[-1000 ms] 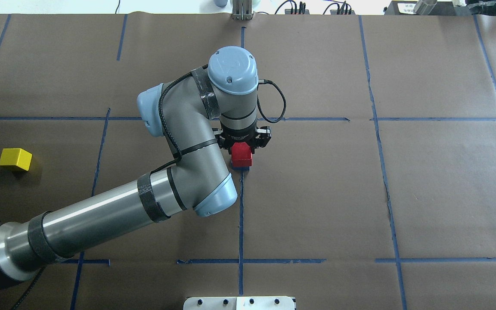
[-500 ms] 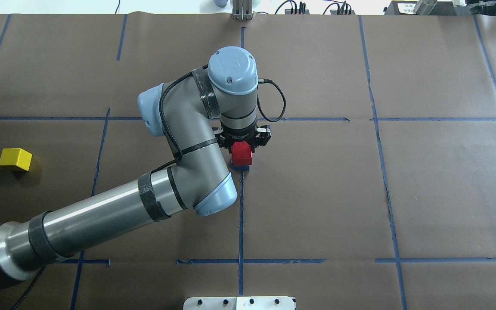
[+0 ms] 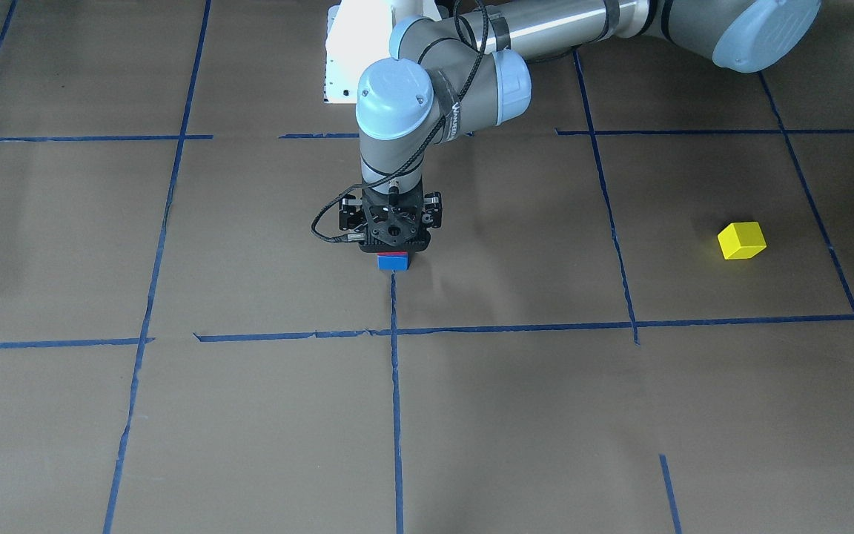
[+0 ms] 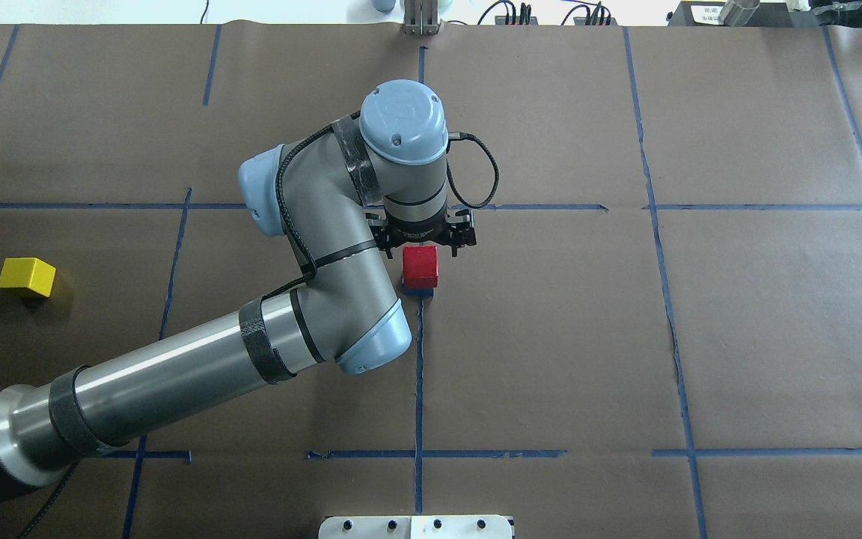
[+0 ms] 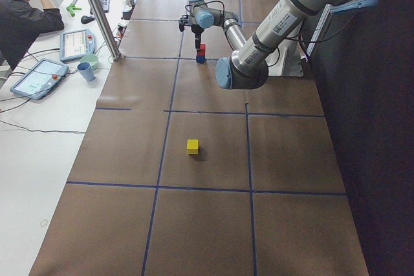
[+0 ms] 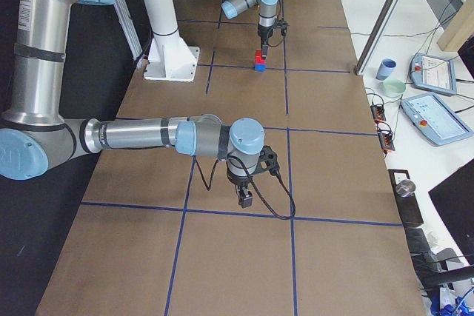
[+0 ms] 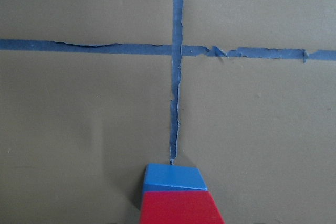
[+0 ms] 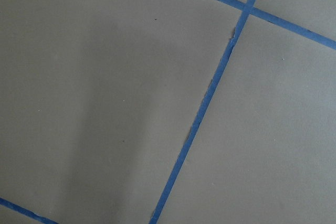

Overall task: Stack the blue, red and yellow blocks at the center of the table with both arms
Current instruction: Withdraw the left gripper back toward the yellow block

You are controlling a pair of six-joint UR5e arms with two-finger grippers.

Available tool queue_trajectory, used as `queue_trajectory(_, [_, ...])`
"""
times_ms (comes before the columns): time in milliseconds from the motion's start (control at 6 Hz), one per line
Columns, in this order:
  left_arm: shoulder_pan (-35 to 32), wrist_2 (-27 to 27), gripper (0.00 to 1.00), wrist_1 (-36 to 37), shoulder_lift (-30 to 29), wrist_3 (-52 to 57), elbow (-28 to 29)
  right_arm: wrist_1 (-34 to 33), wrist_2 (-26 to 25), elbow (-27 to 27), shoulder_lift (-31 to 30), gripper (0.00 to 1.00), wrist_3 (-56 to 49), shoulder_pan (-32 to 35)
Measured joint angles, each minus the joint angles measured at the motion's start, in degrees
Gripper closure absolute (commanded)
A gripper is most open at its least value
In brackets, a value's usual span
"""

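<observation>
The red block (image 4: 420, 267) sits on the blue block (image 4: 418, 293) at the table's centre, on a tape line. The stack also shows in the front view, with the blue block (image 3: 393, 264) under a sliver of red, and at the bottom of the left wrist view (image 7: 178, 208). My left gripper (image 4: 423, 241) hangs with its fingers on either side of the red block, open and empty. The yellow block (image 4: 26, 276) lies alone at the far left. My right gripper (image 6: 244, 197) shows only in the right side view, low over bare table. I cannot tell whether it is open or shut.
Brown paper with blue tape grid lines (image 4: 418, 374) covers the table. The white arm base plate (image 4: 414, 527) sits at the near edge. A person (image 5: 26, 11) sits at the side desk with tablets and cups.
My left gripper has spread its fingers and let go of the red block. The red block stays on the blue block.
</observation>
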Motion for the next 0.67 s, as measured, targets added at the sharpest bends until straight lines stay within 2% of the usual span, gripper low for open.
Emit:
queue_trajectory(167, [-0.73, -0.07, 0.00, 0.29, 0.40, 0.27, -1.62, 0.00, 0.00, 0.00, 0.04, 0.00, 0.00, -0.03])
queue_trajectory(333, [-1.74, -0.30, 0.00, 0.64, 2.97, 1.38, -5.57, 0.00, 0.00, 0.00, 0.09, 0.00, 0.00, -0.05])
queue_trajectory(667, [-5.79, -1.53, 0.00, 0.80, 15.85, 11.30, -17.44, 0.00, 0.00, 0.00, 0.15, 0.00, 0.00, -0.06])
